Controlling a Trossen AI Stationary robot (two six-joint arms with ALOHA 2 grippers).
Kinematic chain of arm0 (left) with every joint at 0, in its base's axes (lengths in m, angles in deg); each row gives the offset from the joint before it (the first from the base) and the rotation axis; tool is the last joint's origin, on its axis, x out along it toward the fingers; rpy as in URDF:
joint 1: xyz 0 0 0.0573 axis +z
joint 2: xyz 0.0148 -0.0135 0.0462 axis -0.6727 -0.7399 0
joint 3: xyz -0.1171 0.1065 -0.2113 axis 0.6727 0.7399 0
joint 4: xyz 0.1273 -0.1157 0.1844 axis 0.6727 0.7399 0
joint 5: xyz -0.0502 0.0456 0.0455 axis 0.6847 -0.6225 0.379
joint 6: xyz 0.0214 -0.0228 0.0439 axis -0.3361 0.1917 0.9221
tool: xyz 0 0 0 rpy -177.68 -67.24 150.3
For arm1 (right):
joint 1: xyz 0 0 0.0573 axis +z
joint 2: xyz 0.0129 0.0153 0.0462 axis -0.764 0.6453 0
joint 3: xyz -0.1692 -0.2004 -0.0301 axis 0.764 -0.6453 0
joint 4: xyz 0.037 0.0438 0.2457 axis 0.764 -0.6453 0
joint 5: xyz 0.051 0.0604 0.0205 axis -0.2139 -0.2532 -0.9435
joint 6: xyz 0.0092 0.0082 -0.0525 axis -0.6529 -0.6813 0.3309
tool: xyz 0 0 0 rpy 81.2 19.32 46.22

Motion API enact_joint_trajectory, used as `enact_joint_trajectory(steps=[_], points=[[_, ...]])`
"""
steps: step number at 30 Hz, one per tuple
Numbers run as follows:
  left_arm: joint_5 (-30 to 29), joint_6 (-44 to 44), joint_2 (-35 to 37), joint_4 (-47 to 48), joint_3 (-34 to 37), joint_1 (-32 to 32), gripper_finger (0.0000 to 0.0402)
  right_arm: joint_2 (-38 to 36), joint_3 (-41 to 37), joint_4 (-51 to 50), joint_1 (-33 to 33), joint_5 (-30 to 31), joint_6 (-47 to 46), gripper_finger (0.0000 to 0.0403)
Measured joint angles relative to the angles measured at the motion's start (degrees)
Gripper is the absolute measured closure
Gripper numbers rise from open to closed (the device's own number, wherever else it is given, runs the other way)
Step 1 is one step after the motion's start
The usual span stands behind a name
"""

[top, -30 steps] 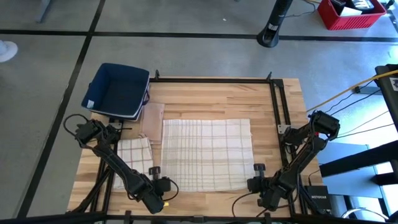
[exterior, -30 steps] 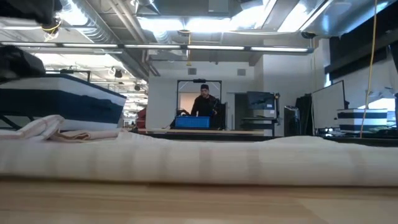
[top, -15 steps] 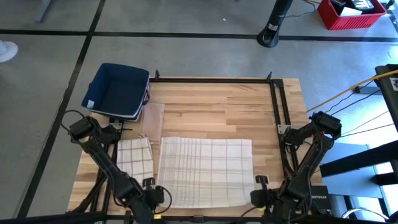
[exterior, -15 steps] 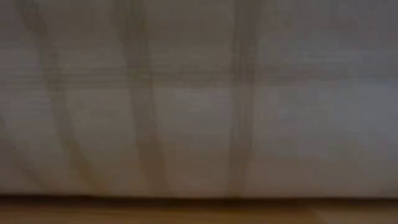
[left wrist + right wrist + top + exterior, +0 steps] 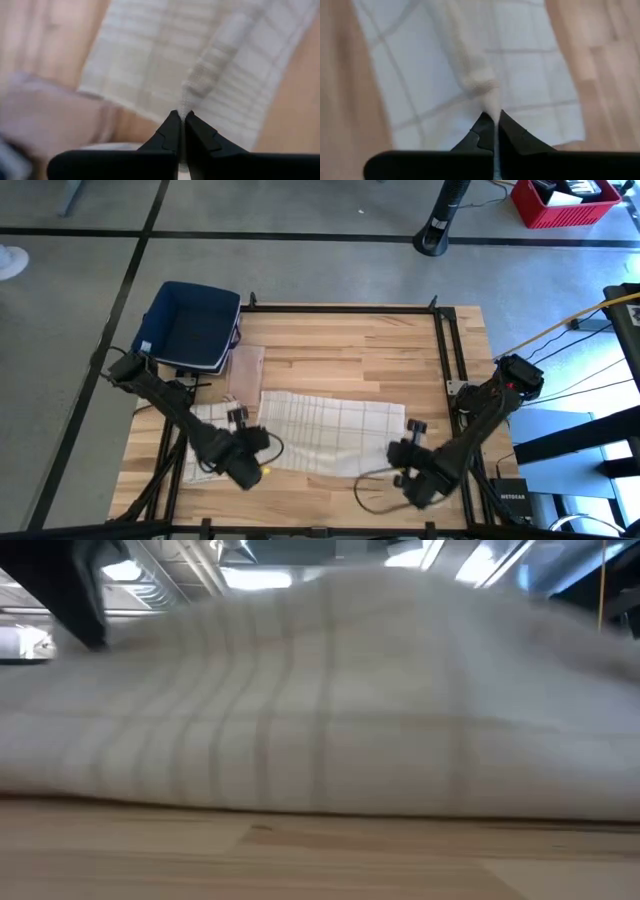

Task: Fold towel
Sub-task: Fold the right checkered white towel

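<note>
A white towel with thin brown checks (image 5: 335,425) lies on the wooden table (image 5: 350,345), its far part flat and its near edge raised. My left gripper (image 5: 262,450) is shut on the near left corner and my right gripper (image 5: 400,454) on the near right corner. In the low view the lifted towel (image 5: 320,720) fills most of the picture and its lower part rests on the table. My left gripper pinches the towel's near left corner (image 5: 184,106) between its two fingers, slanting down from the near side. The cloth runs away from the fingertips as a bunched ridge, lifted off the table. My right gripper pinches the towel's near right corner (image 5: 491,102) between its two fingers, slanting down from the near side. A gathered ridge of cloth leads off from the fingertips, raised above the flat part of the towel.
A second checked towel (image 5: 215,420), folded, lies to the left of the one I hold. A blue bin (image 5: 190,325) stands at the table's far left corner. A black frame rail (image 5: 445,350) runs along the right side. The far half of the table is bare wood.
Both grippers first drew the towel a little toward the table's near edge, then rose and moved toward the far edge with its near corners. The towel's near edge is lifted off the table; its far part stays flat.
</note>
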Motion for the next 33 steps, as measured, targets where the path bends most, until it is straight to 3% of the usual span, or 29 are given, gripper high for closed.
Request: enact_joint_trajectory(steps=[8,16,29,33], points=[[-2.3,5.2,-0.2,2.3,5.2,6.9,0.0397,0.0,-4.4,-3.3,-8.6,0.2,0.3,0.0398],[-12.8,10.8,-0.2,1.3,10.2,14.1,0.0396,-0.3,-4.5,-13.1,-16.4,2.2,-0.3,0.0398],[-13.8,24.4,-0.2,-19.2,22.4,25.8,0.0396,-0.3,-15.7,0.0,-30.5,5.7,11.1,0.0397],[-13.6,29.7,-0.2,-24.3,22.8,27.7,0.0395,-0.3,-16.8,1.1,-33.3,5.7,11.1,0.037]])
